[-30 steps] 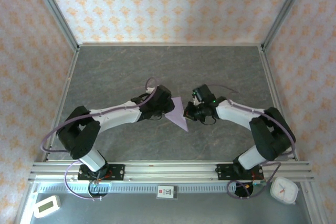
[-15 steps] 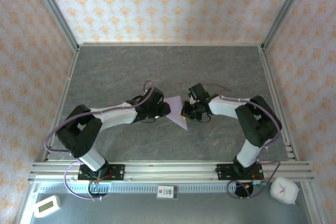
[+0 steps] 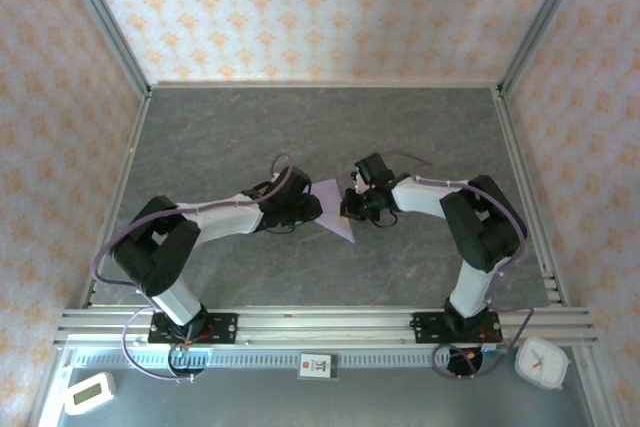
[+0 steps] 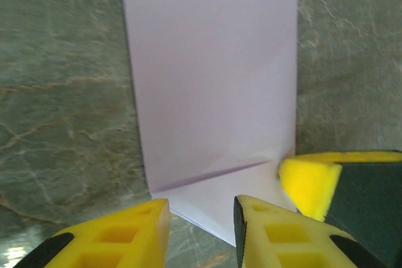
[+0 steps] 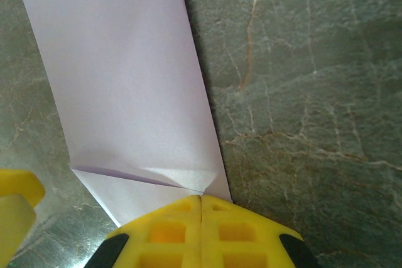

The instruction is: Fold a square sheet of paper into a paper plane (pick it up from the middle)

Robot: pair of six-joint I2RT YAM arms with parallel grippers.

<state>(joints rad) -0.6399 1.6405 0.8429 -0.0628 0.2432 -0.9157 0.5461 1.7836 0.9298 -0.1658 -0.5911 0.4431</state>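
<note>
Folded paper [image 3: 338, 213] lies flat mid-table [image 3: 300, 127], between the two grippers.
Left gripper [image 3: 316, 210] is spread, fingers apart over the paper's [image 4: 213, 80] near edge, by a crease. Right gripper [image 5: 201, 200] is pressed together, tips at the paper's [image 5: 125, 92] corner; can't tell if paper is pinched between them.

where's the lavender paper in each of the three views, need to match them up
Top external: the lavender paper is a small triangle just below the middle of the picture.
Left wrist: upper middle, with a crease low down near the bottom edge.
Right wrist: upper left, narrowing toward the bottom middle.
Shared landmark: the grey veined table it lies on, seen around the paper in all three views.
</note>
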